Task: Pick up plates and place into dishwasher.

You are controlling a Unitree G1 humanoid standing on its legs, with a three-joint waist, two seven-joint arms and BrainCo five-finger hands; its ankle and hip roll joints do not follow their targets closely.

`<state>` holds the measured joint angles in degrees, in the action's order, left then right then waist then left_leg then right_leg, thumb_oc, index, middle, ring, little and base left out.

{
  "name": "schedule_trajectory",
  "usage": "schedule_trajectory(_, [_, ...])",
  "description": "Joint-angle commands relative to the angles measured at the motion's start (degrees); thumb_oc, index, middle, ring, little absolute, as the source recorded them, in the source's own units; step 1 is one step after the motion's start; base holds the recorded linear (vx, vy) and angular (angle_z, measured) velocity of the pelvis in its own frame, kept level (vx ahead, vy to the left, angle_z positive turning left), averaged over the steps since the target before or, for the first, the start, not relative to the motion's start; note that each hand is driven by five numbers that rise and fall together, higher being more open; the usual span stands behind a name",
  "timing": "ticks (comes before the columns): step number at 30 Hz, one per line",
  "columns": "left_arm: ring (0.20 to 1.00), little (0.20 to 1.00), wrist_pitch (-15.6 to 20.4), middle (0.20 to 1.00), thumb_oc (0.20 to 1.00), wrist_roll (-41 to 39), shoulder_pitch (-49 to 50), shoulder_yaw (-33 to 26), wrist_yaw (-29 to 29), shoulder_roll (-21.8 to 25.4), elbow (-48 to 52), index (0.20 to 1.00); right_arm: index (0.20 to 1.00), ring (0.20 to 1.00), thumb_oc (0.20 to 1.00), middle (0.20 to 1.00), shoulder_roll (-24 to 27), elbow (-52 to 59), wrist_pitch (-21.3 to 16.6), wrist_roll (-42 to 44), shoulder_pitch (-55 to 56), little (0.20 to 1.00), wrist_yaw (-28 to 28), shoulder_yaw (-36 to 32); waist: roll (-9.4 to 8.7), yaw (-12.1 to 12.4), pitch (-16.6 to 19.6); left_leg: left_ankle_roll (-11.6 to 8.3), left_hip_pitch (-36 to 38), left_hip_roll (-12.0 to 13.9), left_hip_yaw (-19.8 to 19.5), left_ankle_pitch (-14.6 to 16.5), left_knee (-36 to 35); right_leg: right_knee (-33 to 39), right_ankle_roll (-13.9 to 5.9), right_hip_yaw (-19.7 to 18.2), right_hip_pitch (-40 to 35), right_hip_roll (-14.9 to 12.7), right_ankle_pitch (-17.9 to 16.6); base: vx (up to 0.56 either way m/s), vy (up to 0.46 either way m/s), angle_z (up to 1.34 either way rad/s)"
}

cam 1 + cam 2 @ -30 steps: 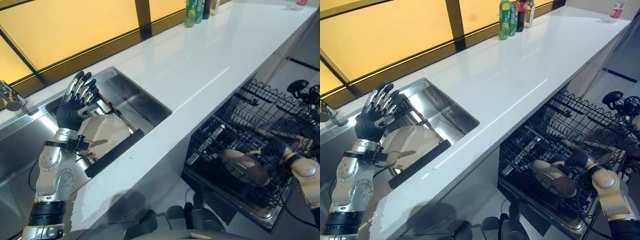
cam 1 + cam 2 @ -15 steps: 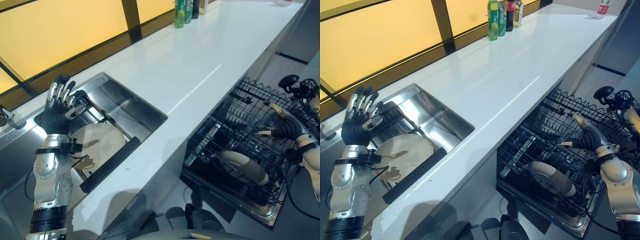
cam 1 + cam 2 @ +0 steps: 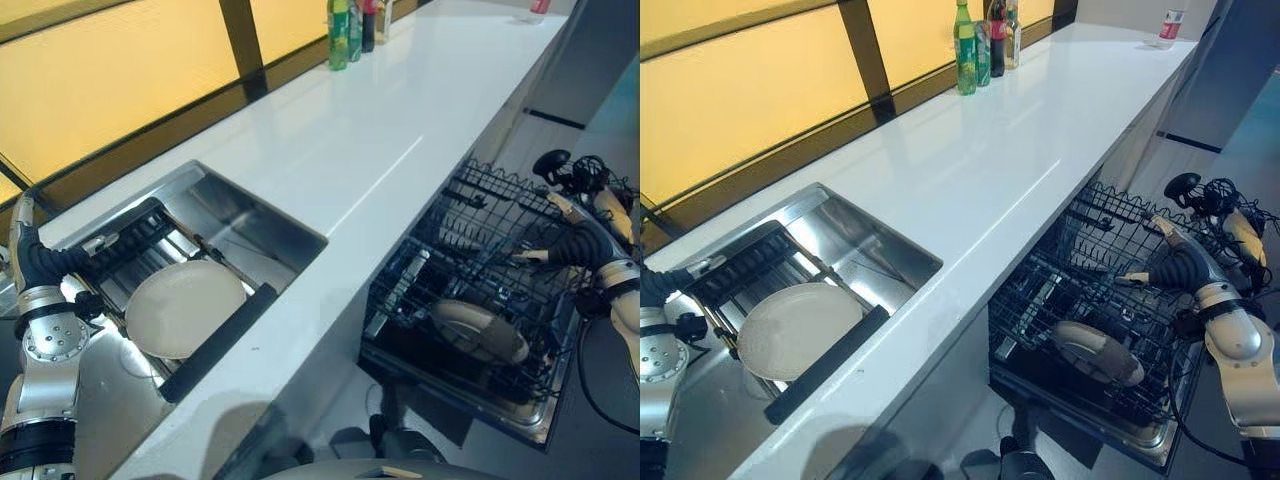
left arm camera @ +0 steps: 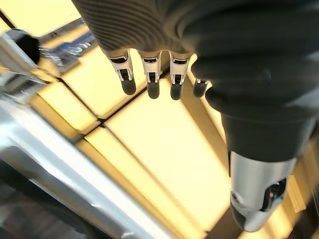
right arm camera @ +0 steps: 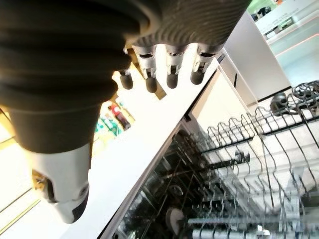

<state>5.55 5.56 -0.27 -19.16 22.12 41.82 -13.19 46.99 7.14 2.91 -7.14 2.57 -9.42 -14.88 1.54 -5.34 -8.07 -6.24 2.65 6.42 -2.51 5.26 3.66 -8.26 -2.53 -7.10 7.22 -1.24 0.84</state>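
A cream plate (image 3: 185, 305) lies tilted on the black drying rack (image 3: 120, 245) inside the steel sink (image 3: 255, 215). Another cream plate (image 3: 480, 331) rests in the lower basket of the pulled-out dishwasher rack (image 3: 470, 250). My left hand (image 3: 30, 262) is at the sink's far left end, apart from the sink plate; in the left wrist view its fingers (image 4: 149, 74) are straight and empty. My right hand (image 3: 1185, 268) hovers above the dishwasher rack's right side, above and right of the racked plate, fingers (image 5: 169, 67) straight and holding nothing.
A long white counter (image 3: 400, 110) runs from the sink to the back right, above the dishwasher. Several bottles (image 3: 345, 25) stand at its far edge by the yellow window. A black bar (image 3: 215, 340) lies along the sink's front rim. A tap (image 4: 22, 59) stands by the left hand.
The camera has shifted. My left hand has drawn left, away from the sink plate. My right hand has moved away from the plate in the dishwasher rack and lifted up and right.
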Motion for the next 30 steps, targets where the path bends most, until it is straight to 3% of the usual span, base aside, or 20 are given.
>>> schedule_trajectory(1, [1.000, 1.000, -2.23, 1.000, 1.000, 3.22, -3.46, 1.10, -0.34, 4.28, -0.81, 1.000, 1.000, 1.000, 1.000, 1.000, 2.25, 4.35, -2.19, 2.10, -1.93, 1.000, 2.54, -0.27, -0.38, -0.50, 2.58, -1.35, -4.86, 2.98, -0.82, -4.74, 0.88, -0.08, -2.72, 0.96, -7.39, -3.13, 6.03, 0.07, 0.072, -0.04])
schedule_trajectory(3, [1.000, 1.000, -4.59, 1.000, 1.000, 3.45, -4.05, 2.39, -3.37, 4.94, -0.79, 1.000, 1.000, 1.000, 1.000, 1.000, 1.86, 4.50, -1.84, 2.21, -1.80, 1.000, 3.23, 0.25, -0.39, -0.61, 2.97, -0.99, -3.59, 2.43, -0.25, -4.36, -0.30, 0.67, -3.66, 1.36, -7.45, -4.10, 5.32, 0.09, 0.070, -0.09])
schedule_trajectory(6, [1.000, 1.000, -4.59, 1.000, 1.000, 2.84, -3.75, 2.96, -7.21, 5.22, -1.16, 1.000, 1.000, 1.000, 1.000, 1.000, 1.44, 4.93, -1.55, 2.19, -1.56, 1.000, 2.64, 0.21, -0.39, -0.65, 3.24, -0.71, -2.85, 2.04, 0.47, -3.88, -0.88, 1.47, -4.50, 1.57, -7.58, -5.04, 4.70, 0.05, 0.042, 0.00])
schedule_trajectory(9, [1.000, 1.000, -3.31, 1.000, 1.000, -0.21, -3.60, 4.13, -15.45, 5.06, -0.26, 1.000, 1.000, 1.000, 1.000, 1.000, 0.97, 5.58, -1.08, 1.70, -1.34, 1.000, 2.03, 0.32, -0.21, -0.74, 3.05, -0.32, -2.37, 1.74, 0.84, -3.47, -1.22, 1.75, -5.01, 1.46, -7.56, -5.46, 4.39, 0.02, 0.019, -0.03])
schedule_trajectory(13, [1.000, 1.000, -5.43, 1.000, 1.000, -4.87, -2.96, 7.10, -25.07, 5.45, -1.51, 1.000, 1.000, 1.000, 1.000, 1.000, 0.83, 5.30, -1.12, 1.21, -1.41, 1.000, 1.91, 0.79, 0.30, -0.66, 2.63, -0.04, -2.21, 1.81, 1.20, -3.37, -1.35, 1.95, -5.43, 1.68, -7.57, -5.69, 4.17, 0.00, 0.020, -0.05])
schedule_trajectory(15, [1.000, 1.000, -7.69, 1.000, 1.000, -7.89, -2.44, 8.69, -31.53, 6.77, -3.74, 1.000, 1.000, 1.000, 1.000, 1.000, 1.66, 5.28, -0.83, 1.42, -1.30, 1.000, 1.95, 0.79, 0.69, -0.58, 2.27, 0.08, -2.08, 1.74, 1.20, -3.42, -1.51, 2.23, -5.58, 2.00, -7.71, -5.89, 4.01, -0.01, 0.034, -0.03])
schedule_trajectory(18, [1.000, 1.000, -12.23, 1.000, 1.000, -5.97, -1.12, 11.03, -35.98, 8.52, -6.96, 1.000, 1.000, 1.000, 1.000, 1.000, 2.79, 4.94, -0.65, 1.83, -1.38, 1.000, 2.58, 1.14, 1.15, -0.35, 1.90, 0.14, -2.20, 1.80, 1.07, -3.67, -1.52, 2.53, -5.72, 2.58, -7.81, -6.08, 3.72, -0.01, 0.017, -0.03])
schedule_trajectory(25, [1.000, 1.000, -17.58, 1.000, 1.000, -0.29, -0.86, 12.50, -38.78, 11.65, -11.89, 1.000, 1.000, 1.000, 1.000, 1.000, 5.63, 4.73, -0.04, 3.83, -1.59, 1.000, 3.20, 0.84, 1.55, -0.01, 1.41, 0.13, -2.64, 1.77, 0.56, -4.18, -1.54, 3.02, -5.54, 4.09, -8.09, -6.14, 3.59, 0.00, 0.000, 0.00])
schedule_trajectory(30, [1.000, 1.000, -19.12, 1.000, 1.000, 5.18, -2.95, 15.10, -35.07, 11.75, -17.22, 1.000, 1.000, 1.000, 1.000, 1.000, 6.79, 4.67, 0.55, 4.61, -2.26, 1.000, 3.41, 1.75, 1.44, -0.13, 1.32, -0.06, -2.80, 1.77, 0.17, -3.76, -1.29, 2.76, -5.28, 4.80, -8.31, -6.04, 4.43, 0.04, 0.019, 0.00])
